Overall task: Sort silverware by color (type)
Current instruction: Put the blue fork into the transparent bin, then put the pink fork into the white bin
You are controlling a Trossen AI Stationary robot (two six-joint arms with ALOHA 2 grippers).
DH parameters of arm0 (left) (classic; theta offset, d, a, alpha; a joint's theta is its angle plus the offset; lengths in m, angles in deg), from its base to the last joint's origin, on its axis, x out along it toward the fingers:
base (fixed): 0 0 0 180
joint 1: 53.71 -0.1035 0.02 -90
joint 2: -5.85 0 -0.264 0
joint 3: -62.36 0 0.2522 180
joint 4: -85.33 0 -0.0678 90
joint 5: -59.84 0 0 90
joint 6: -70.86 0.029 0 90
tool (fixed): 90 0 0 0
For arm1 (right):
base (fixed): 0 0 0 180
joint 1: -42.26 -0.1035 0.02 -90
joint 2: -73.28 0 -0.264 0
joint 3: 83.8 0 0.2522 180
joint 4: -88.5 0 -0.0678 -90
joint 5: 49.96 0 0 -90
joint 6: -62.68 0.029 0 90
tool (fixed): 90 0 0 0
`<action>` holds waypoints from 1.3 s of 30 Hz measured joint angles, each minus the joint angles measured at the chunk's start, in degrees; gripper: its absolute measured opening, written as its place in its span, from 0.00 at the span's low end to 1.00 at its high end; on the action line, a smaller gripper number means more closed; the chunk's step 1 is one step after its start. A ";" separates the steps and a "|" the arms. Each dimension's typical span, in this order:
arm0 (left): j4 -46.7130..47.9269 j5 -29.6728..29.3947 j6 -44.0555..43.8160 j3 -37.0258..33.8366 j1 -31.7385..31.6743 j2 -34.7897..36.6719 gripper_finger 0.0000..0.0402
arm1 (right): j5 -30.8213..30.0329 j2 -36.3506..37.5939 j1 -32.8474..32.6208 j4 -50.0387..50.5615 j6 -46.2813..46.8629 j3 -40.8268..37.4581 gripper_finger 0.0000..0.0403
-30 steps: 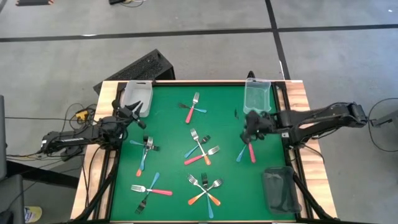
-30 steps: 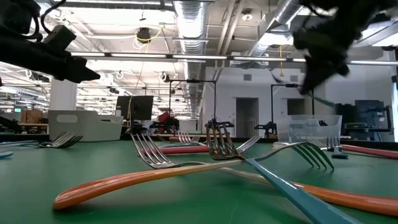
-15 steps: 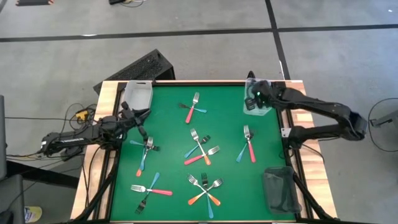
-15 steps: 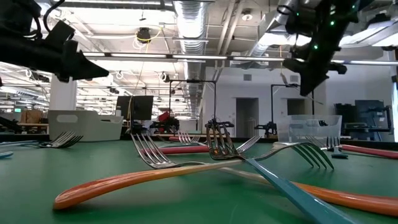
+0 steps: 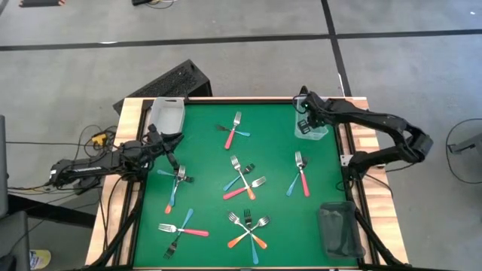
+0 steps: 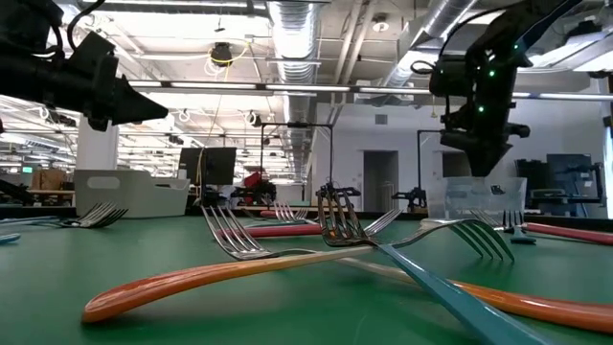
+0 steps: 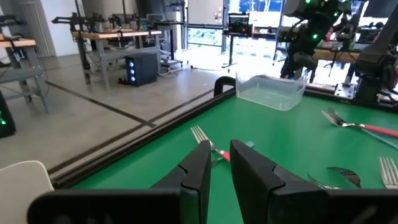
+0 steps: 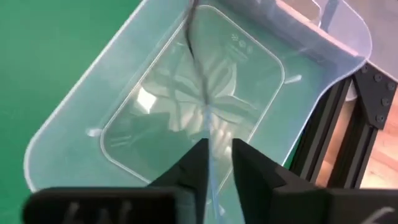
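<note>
The right gripper (image 5: pixel 304 123) hangs directly over the clear bin (image 5: pixel 319 102) at the far right corner of the green mat (image 5: pixel 203 162). In the right wrist view its 2 fingers (image 8: pixel 198 163) are opening, with a thin, slim piece let go from between them and dropping into the clear bin (image 8: pixel 93 134); it looks like a fork handle, but what it is I cannot tell for sure. In the low view the right gripper (image 6: pixel 476 153) sits above that bin's rim.

The left gripper (image 5: pixel 172 145) hovers over the mat's left edge, just nearer than the white bin (image 5: pixel 167 113) at the far left corner. Its fingers (image 7: pixel 200 165) are nearly closed with nothing between them. Just beside it lies a crossed cluster of 3 forks (image 5: pixel 178 181), 2 with blue handles.

The other forks are well apart from the right gripper: a pink and blue pair (image 5: pixel 235 129) at the far middle, a pair (image 5: pixel 300 173) on the right, a crossed cluster of 3 (image 5: pixel 243 179) at the centre, a cluster with orange handles (image 5: pixel 249 229) at the near middle, and a group (image 5: pixel 181 229) at the near left. A dark bin (image 5: pixel 339 229) sits at the near right corner.
</note>
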 joint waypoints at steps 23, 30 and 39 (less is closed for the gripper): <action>-0.33 4.46 -4.10 -0.13 0.00 0.00 0.13 | 2.82 6.00 -43.29 10.25 40.21 0.07 0.47; -0.37 4.02 -1.80 -0.15 0.00 -0.01 0.13 | 2.76 -0.69 -53.85 8.29 56.10 0.07 0.44; -0.33 6.56 -1.79 -0.17 0.00 -0.02 0.13 | 2.91 -10.40 -53.62 -18.99 41.26 0.07 0.44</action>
